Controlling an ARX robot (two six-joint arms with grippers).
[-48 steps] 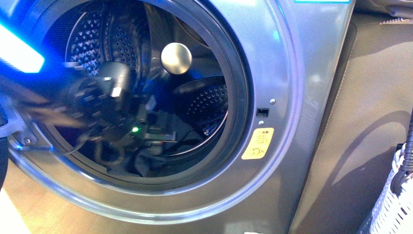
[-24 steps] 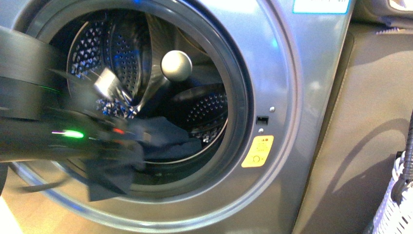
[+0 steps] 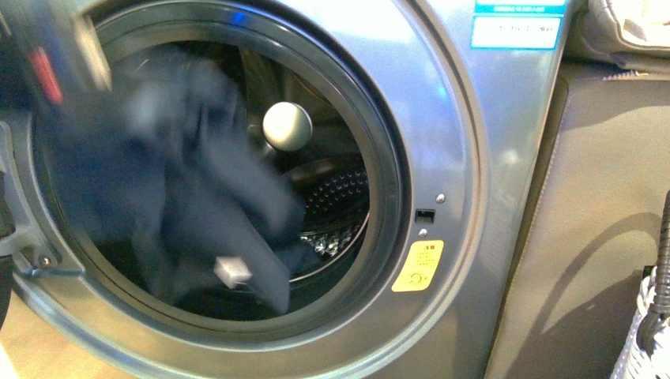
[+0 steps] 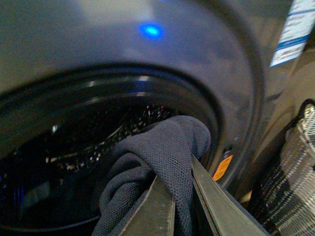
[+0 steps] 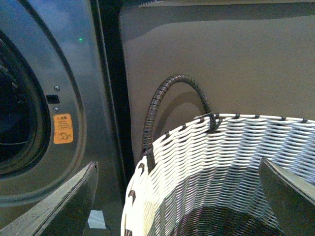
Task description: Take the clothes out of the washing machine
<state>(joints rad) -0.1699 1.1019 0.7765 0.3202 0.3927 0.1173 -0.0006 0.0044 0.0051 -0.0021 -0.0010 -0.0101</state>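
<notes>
Step in hand, as I judge it: the pull-out, with the garment partly out of the drum. In the front view the upper left of the frame is motion blur, so the left arm can't be made out there. The left wrist view settles it: the left gripper (image 4: 179, 196) is clamped on a fold of the clothes (image 3: 197, 197), with fabric bunched up between the two fingers (image 4: 157, 206). The clothes hang across the left half of the round opening of the washing machine (image 3: 466, 158). The top is bunched at the upper left of the opening and the loose end trails to the lower centre, where a small white tag (image 3: 231, 271) shows. Its long axis runs near vertical, slanting down and right, with the free end pointing down at the lower rim; whether that end touches the rim I can't tell because of blur. The perforated drum (image 3: 336, 197) shows bare to the right of the cloth. The yellow sticker (image 3: 417, 266) is right of the opening. The basket (image 3: 644, 347) sits at the far lower right edge. The right gripper (image 5: 177, 196) is spread wide, holding nothing, poised over the basket rim. Next move likely calls for lifting the trailing end clear of the rim, carrying it right over the basket, then releasing.
</notes>
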